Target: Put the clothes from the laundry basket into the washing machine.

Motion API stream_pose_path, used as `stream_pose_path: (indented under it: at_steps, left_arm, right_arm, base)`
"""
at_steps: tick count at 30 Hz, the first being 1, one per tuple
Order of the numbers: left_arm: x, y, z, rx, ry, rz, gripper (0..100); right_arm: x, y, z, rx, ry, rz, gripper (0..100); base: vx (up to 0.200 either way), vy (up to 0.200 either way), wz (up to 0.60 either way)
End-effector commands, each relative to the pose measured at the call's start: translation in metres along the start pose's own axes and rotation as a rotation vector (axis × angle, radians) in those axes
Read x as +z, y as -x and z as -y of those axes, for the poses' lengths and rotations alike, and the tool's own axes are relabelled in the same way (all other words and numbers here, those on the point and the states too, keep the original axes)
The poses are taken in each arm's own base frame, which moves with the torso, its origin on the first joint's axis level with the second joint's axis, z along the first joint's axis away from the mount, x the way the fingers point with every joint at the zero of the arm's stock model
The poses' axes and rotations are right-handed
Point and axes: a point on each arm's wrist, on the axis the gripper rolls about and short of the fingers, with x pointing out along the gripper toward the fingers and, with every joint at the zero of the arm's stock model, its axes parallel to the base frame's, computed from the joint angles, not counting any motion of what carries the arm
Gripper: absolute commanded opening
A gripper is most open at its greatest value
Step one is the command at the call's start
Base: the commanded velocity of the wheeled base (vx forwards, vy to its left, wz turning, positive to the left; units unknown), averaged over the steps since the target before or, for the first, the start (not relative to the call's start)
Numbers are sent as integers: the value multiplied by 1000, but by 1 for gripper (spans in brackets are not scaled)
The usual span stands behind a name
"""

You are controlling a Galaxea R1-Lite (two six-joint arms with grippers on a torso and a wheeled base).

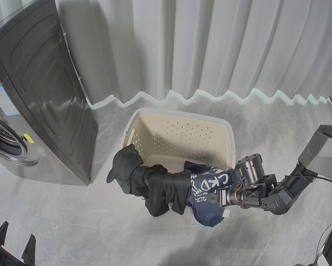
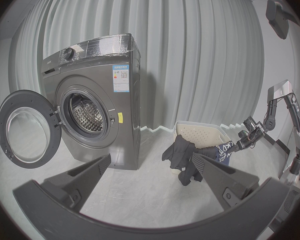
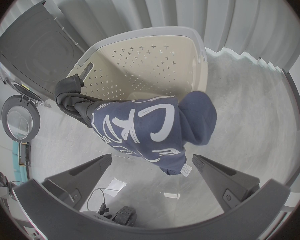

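A white pleated curtain (image 1: pixel 210 37) hangs across the whole back of the room, its hem meeting the floor (image 1: pixel 99 222) in a wavy line. The floor is pale grey with a faint marbled pattern and a slight sheen. A white patch of reflected light lies on it, with a smaller white patch (image 3: pixel 171 195) nearby. Just beside the larger patch, a thin cable (image 3: pixel 94 193) loops toward a dark ribbed object (image 3: pixel 125 214) I can't make out.

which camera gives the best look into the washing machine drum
The left wrist view: the washing machine faces it, door swung open, drum visible. The head view catches the opening's edge; the right wrist view shows the machine's side and the door, small.
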Motion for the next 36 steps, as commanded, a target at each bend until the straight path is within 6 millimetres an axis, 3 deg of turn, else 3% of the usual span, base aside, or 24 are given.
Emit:
stream_pose_path:
  at_steps: [1,12,13,28,33,36]
  left_arm:
    - [-4,-1,0,1,0,-8,100]
    - [-4,-1,0,1,0,-8,100]
    - [-4,-1,0,1,0,-8,100]
    - [-4,-1,0,1,0,-8,100]
    - [-4,-1,0,1,0,-8,100]
    - [-4,-1,0,1,0,-8,100]
  right_arm:
    - [0,-7,-1,-1,1,-4,100]
    - [10,-10,-3,-3,-29,36,100]
    - [11,-10,-3,-5,-30,36,0]
    - [12,1,-3,1,-32,47,0]
    - [8,24,-2,10,-21,51,0]
    - [5,47,-6,37,-9,71,0]
  base:
    - [0,0,0]
    - [0,0,0]
    - [0,0,0]
    - [0,0,0]
    - [0,0,0]
    - [0,0,0]
